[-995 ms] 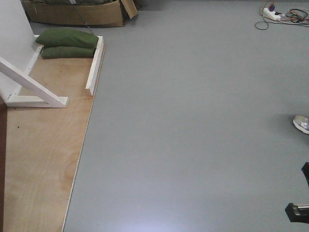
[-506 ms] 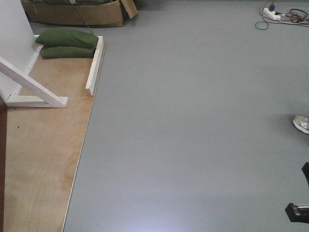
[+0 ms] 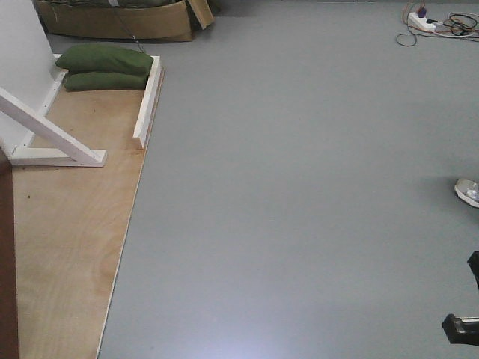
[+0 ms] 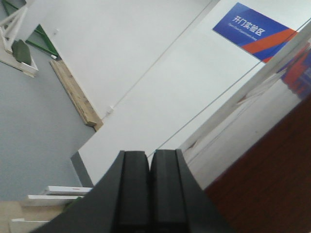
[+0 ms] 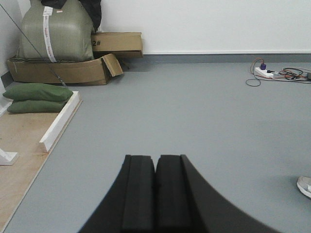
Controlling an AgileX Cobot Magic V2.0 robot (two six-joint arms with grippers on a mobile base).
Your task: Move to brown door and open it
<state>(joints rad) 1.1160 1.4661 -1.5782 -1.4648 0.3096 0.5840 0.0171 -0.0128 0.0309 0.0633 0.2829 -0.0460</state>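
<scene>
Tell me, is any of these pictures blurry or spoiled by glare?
Front view: soft and a little hazy, with a pale glare patch on the grey floor at the bottom edge. Left wrist view: tilted; the brown door at lower right is blurred, the blue sign clearer. Right wrist view: evenly lit and sharpest, though the shut right gripper is a featureless dark shape.

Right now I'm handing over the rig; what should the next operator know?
The left hand is shut and empty, and so is the right hand. The brown door fills the lower right of the left wrist view and shows as a sliver at the front view's left edge. Its handle is not in view. Done: the base stands beside the door. Left: swing the door further open.
</scene>
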